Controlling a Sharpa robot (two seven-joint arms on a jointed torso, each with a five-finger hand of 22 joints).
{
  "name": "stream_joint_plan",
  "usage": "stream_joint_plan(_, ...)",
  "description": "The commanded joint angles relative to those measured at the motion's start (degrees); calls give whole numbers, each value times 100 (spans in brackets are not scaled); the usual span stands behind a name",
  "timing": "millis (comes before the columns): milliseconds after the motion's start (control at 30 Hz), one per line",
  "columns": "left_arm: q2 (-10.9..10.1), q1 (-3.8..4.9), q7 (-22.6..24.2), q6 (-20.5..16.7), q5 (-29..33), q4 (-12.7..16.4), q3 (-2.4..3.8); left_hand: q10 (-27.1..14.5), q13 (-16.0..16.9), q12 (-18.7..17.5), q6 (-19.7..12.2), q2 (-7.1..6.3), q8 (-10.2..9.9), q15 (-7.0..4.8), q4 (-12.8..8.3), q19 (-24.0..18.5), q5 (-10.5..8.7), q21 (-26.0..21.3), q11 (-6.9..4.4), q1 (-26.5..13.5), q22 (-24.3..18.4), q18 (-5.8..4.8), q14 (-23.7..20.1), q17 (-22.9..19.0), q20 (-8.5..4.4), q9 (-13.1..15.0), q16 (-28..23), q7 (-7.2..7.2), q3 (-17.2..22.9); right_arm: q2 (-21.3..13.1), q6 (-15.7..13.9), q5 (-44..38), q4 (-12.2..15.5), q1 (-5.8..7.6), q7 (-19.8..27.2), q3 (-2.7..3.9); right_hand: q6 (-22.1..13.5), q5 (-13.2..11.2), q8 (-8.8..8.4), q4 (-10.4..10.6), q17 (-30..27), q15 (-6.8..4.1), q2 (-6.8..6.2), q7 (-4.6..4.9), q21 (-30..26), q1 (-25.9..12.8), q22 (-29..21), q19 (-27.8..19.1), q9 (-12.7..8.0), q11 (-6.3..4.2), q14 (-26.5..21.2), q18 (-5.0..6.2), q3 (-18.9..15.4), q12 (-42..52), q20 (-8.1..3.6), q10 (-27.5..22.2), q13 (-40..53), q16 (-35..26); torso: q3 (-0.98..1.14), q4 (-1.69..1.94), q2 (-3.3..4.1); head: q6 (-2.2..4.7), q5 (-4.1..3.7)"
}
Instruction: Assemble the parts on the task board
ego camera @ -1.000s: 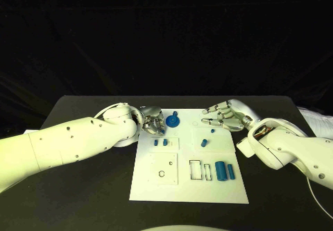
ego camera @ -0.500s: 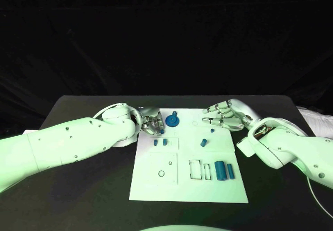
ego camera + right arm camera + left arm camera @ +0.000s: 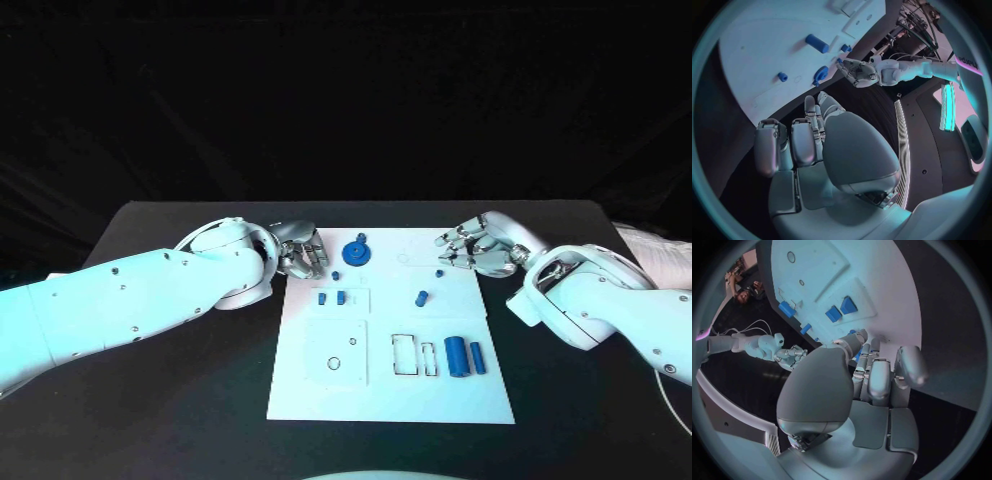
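Parts (image 3: 459, 355) in blue lie on the white task board (image 3: 392, 395) in the middle of the head view, on the black table (image 3: 173, 400): two long pieces at the lower right of the board, a small peg (image 3: 421, 296) near its centre, two little blocks (image 3: 332, 297) left of that, and a round piece (image 3: 358, 250) at the top. The left hand (image 3: 303, 255) sits at the upper left edge of the board and the right hand (image 3: 479, 250) at the upper right edge; both have the fingers curled in.

From the left wrist camera, the left hand (image 3: 873, 375) has its fingers (image 3: 907, 365) bent together over the board's edge, and something blue shows just past the fingertips. I cannot tell if it is pinched or only lies behind them. If it is held loosely, it may slip out or tip before it reaches its slot.

From the right wrist camera, the right hand (image 3: 804, 135) has its fingers (image 3: 767, 145) closed with nothing visible in them, above the black table beside the board. The peg (image 3: 817, 43) and the round piece (image 3: 821, 75) lie ahead of it. I think a reach with curled fingers could knock these light pieces away, or push the board itself.
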Motion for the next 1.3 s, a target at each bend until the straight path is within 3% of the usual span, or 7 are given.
stream_joint_plan(33, -117, 2, 1138, -872, 2216, 60, -13, -255, -10, -1, 66, 34, 19, 58, -4, -617, 38, -1227, 82, -8, -707, 257, -554, -1207, 47, -1, -794, 85, 129, 1, 320, -1687, -2, -5, -585, 2, 79, -74, 13, 7, -29, 26, -120, -13, -34, -28, 52, -37, 1, -6, 170, 57, 192, -187, 9, 96, -345, -37, 8, -5, 3, 28, -87)
stream_joint_plan(67, -165, 2, 1456, -973, 2926, 93, -32, -349, -7, 14, 47, 46, 5, 85, 19, -955, 31, -1821, 107, -55, -1049, 358, -882, -1806, 71, -7, -1213, 108, 148, 4, 361, -1932, 1, -6, -670, 2, 100, -105, 8, 16, -41, 37, -155, -28, -37, -43, 49, -38, 0, -9, 169, 62, 251, -234, 3, 114, -445, -45, 6, -2, 6, 34, -122)
stream_joint_plan(133, -236, 2, 2025, -1026, 4474, 159, -63, -440, -2, 35, 21, 69, -6, 118, 121, -1325, 17, -2394, 124, -206, -1374, 441, -1274, -2422, 109, -9, -1668, 101, 102, 16, 443, -2333, 9, -10, -820, 3, 127, -134, 1, 33, -70, 32, -198, -40, -51, -67, 32, -50, -2, -1, 165, 63, 350, -307, 12, 126, -600, -65, 0, 3, 9, 33, -157)
stream_joint_plan(267, -356, -11, 2984, -1046, 6914, 304, -108, -548, 16, 142, -26, 127, 3, 147, 143, -1538, 76, -2618, 149, -304, -1507, 459, -1511, -2569, 147, -4, -1807, 114, -31, 54, 639, -3009, 33, -24, -1107, 3, 133, -279, -20, 75, -165, 47, -295, -63, -97, -135, -34, -93, -15, 14, 146, 80, 480, -424, 20, 94, -843, -135, -9, 20, 6, 34, -209)
stream_joint_plan(367, -441, -26, 3328, -989, 7674, 390, -123, -522, 30, 253, -20, 156, 26, 139, 136, -1552, 92, -2685, 128, -353, -1564, 462, -1540, -2627, 157, 2, -1808, 101, -149, 101, 788, -3332, 39, -38, -1269, 3, 128, -348, -28, 98, -246, 58, -366, -66, -146, -175, -101, -136, -27, 29, 130, 96, 585, -500, 30, 56, -1030, -197, -13, 13, 2, 32, -193)
stream_joint_plan(600, -567, -49, 3544, -902, 8159, 523, -132, -464, 43, 404, 24, 215, 71, 122, 107, -1528, 103, -2739, 105, -366, -1623, 464, -1547, -2697, 146, 11, -1793, 82, -250, 245, 983, -3611, -21, -48, -1448, 3, 137, -447, -26, 120, -299, 62, -414, -62, -176, -218, -133, -148, -42, 47, 126, 102, 774, -556, 40, 52, -1292, -236, -18, 8, 10, 37, -213)
stream_joint_plan(1300, -691, -57, 3555, -797, 8252, 710, -135, -451, 45, 490, 57, 231, 105, 109, 79, -1514, 117, -2777, 87, -371, -1663, 465, -1557, -2748, 135, 14, -1789, 64, -315, 611, 1316, -3551, -327, -151, -1417, -3, 244, -653, -14, 101, -309, 64, -352, -54, -192, -245, -144, -137, -41, 50, 135, 103, 1205, -551, 37, 184, -1658, -232, -8, 2, 8, 1, -205)
